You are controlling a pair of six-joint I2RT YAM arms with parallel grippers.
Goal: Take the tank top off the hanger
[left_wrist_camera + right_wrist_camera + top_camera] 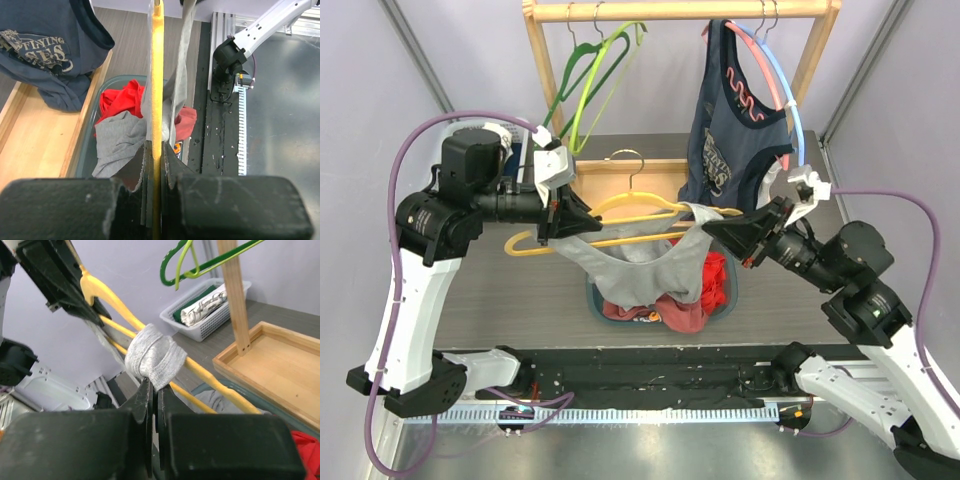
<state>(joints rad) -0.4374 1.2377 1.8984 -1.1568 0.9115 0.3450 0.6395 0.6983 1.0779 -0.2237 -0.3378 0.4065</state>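
A grey tank top hangs from a yellow hanger held level above the bin. My left gripper is shut on the hanger's left arm; in the left wrist view the yellow bar runs straight up from between the jaws of the left gripper, with grey cloth beside it. My right gripper is at the hanger's right end. In the right wrist view the right gripper is shut on the grey strap, which wraps around the yellow hanger.
A bin with red clothes sits under the hanger. Behind it stands a wooden rack with a wooden base tray, green hangers and a navy tank top on another hanger. A white basket stands at the far left.
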